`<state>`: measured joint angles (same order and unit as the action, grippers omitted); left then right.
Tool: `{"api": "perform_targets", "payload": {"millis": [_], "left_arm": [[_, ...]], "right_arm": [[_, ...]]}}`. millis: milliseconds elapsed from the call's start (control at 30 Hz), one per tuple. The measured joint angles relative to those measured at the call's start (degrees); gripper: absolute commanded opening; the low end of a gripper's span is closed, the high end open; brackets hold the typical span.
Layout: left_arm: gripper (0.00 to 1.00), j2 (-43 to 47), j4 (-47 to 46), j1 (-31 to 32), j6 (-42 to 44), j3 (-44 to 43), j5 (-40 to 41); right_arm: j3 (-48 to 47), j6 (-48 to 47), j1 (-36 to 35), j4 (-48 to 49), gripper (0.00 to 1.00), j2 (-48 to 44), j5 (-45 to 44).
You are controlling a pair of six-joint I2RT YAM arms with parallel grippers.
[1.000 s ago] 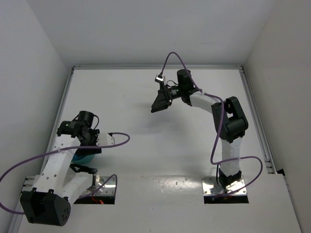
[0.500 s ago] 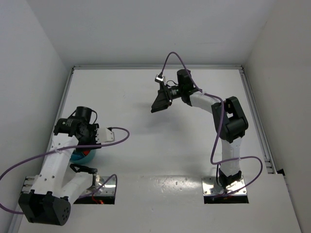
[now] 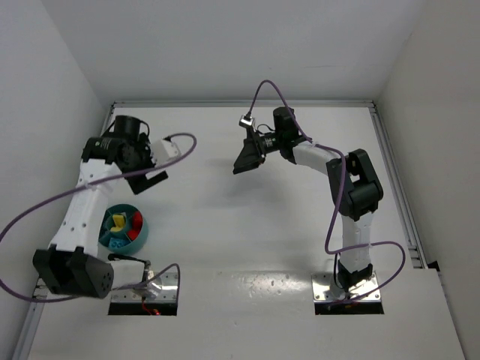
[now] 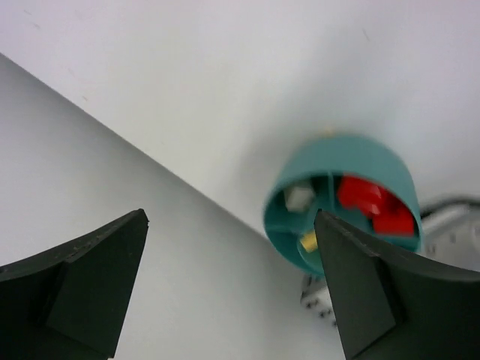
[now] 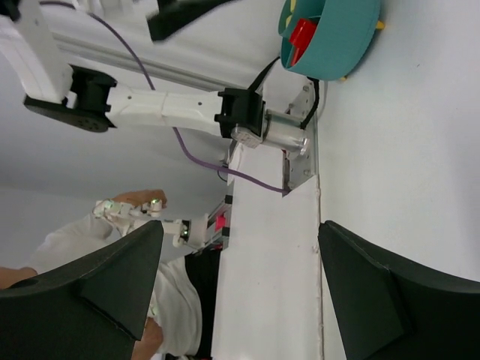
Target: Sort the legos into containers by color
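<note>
**Bowl loaded, both arms hanging clear**

Top view: the round teal plastic bowl with inner dividers [image 3: 124, 248] sits on the white counter [image 3: 247, 225] near the left arm's base; tiny plastic bricks in red, yellow and blue [image 3: 133, 223] lie apart by colour in its compartments; the left gripper [image 3: 150, 178] hangs beyond it toward the far-left wall; the right gripper [image 3: 241, 163] hovers mid-counter, well apart; no loose brick shows.

Left wrist view: fingers spread wide, nothing between; the bowl [image 4: 352, 150] lies below with red bricks [image 4: 367, 202] in one compartment and a yellow one [image 4: 307, 241] in the next.

Right wrist view: jaws spread too, empty; the bowl [image 5: 337, 37] is far off.

My read: sorting looks about done; next calls for a scan for strays, else a retreat to rest.
</note>
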<state>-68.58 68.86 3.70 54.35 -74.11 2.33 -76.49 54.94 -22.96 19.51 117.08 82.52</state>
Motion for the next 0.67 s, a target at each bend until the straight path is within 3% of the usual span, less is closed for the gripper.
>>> {"api": "perform_targets", "payload": {"millis": [133,267,433,667], "left_arm": [[1.0,-11.1,-5.2,-0.2,-11.3,-10.2,-4.4],[1.0,-18.6,-10.0,-0.4,-23.4,-17.6,-9.4],[1.0,-21.0,-14.8,-0.4,-34.2,-19.3,-13.2],[1.0,-21.0,-20.7,-0.3,-43.2,-18.7,-14.5]], "right_arm": [[-0.2,-3.9,0.6,-4.4,0.92,0.0,-0.8],[-2.6,-16.8,2.0,-19.8,0.94,-0.2,-5.6],[-4.4,-33.4,3.6,-39.0,0.99,-3.7,-19.6],[-2.9,-43.8,6.9,-49.4,0.99,-12.5,-34.4]]}}
